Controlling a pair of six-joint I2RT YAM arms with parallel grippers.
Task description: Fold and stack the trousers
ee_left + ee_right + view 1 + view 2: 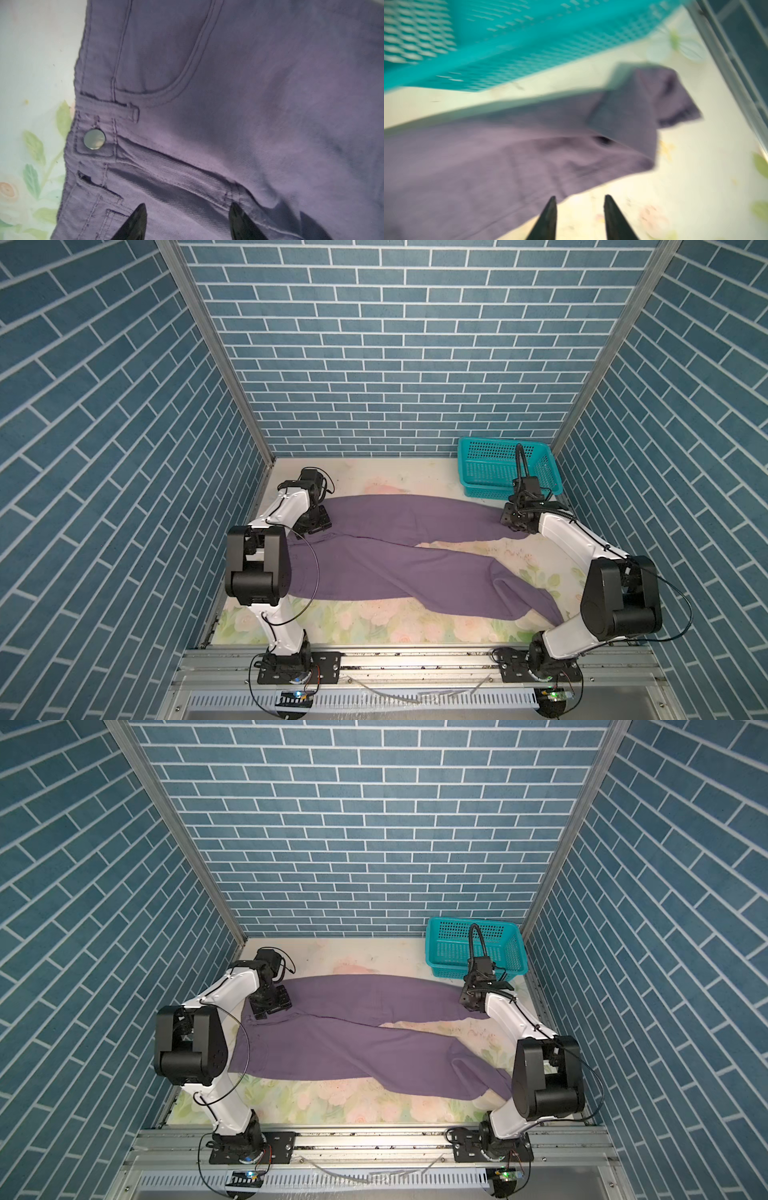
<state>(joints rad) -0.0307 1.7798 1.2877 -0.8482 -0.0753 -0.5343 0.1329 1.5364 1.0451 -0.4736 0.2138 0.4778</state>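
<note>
Shows the floral table (pixel 332 626) carrying the trousers (pixel 395 560), unfolded, long axis running straight from one gripper to the other. Puts the teal basket (pixel 484 489) just beyond the right gripper (pixel 580 197), well apart from the left. Finds the left gripper (pixel 188 204) directly above the waistband, near the metal button (pixel 94 138), jaws spread wide, holding nothing. Finds the right gripper over the far leg's hem edge, jaws partly spread, likewise empty. Suggests a lengthwise fold, each arm nearest its own end.

Pale floral-print tabletop (pixel 353 624), muted-purple fabric trousers (pixel 395 568) spread across it, teal plastic mesh basket (pixel 490 466) in far right corner.
</note>
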